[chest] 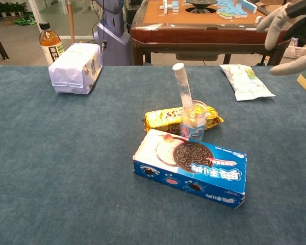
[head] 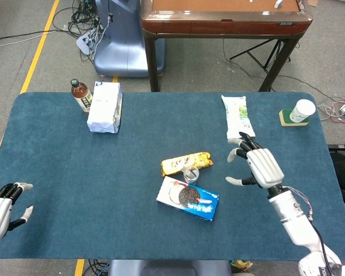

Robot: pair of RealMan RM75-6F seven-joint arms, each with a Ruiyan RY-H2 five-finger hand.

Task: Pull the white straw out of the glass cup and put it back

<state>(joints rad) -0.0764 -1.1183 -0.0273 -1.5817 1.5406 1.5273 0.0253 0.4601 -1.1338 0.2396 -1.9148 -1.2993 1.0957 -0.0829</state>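
Observation:
The white straw (chest: 182,86) stands tilted in the small glass cup (chest: 194,120) at the table's middle; from the head view the cup (head: 190,173) is small and the straw is hard to make out. My right hand (head: 259,164) hovers to the right of the cup, fingers spread, holding nothing; its fingers (chest: 288,30) show at the chest view's top right. My left hand (head: 3,202) rests open at the table's near left edge, far from the cup.
A blue cookie box (chest: 189,166) lies just in front of the cup and a yellow snack bag (chest: 166,118) behind it. A white pack (head: 106,106) and a bottle (head: 80,95) stand at back left. A green-white packet (head: 237,117) and a paper cup (head: 303,110) lie at back right.

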